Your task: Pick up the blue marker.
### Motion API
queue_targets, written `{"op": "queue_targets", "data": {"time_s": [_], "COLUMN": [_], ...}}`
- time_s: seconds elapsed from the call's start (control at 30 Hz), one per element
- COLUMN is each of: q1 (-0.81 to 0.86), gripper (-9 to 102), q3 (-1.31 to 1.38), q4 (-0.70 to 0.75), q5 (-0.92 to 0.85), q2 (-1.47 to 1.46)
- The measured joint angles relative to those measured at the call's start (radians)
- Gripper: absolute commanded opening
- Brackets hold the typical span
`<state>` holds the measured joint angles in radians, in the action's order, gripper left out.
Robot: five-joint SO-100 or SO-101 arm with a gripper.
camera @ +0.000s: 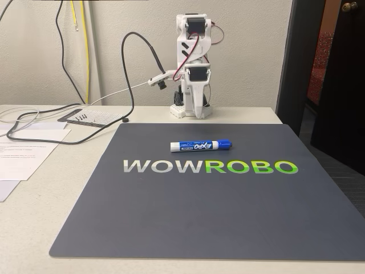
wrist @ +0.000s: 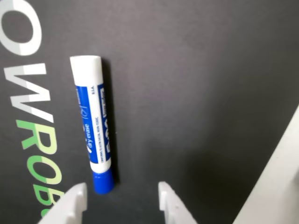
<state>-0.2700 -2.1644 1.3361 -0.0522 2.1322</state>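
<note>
The blue marker lies flat on the dark mat, just above the "WOWROBO" lettering, with its blue cap to the right in the fixed view. The white arm stands folded at the back edge of the mat, well behind the marker. In the wrist view the marker runs top to bottom, cap end nearest me. My gripper is open. Its two white fingertips rise from the bottom edge, and the cap sits just ahead of the gap, close to the left one. Nothing is held.
Papers and black cables lie on the table left of the mat. A dark door panel stands at the right, past the table's edge. The mat's front half holds only the lettering.
</note>
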Motion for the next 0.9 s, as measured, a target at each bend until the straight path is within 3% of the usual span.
{"op": "queue_targets", "data": {"time_s": [0.13, 0.9], "q1": [-0.008, -0.020], "gripper": [20, 20], "q3": [0.003, 0.107], "q4": [-0.083, -0.253], "q5": [0.002, 0.034], "q2": [-0.075, -0.385]}}
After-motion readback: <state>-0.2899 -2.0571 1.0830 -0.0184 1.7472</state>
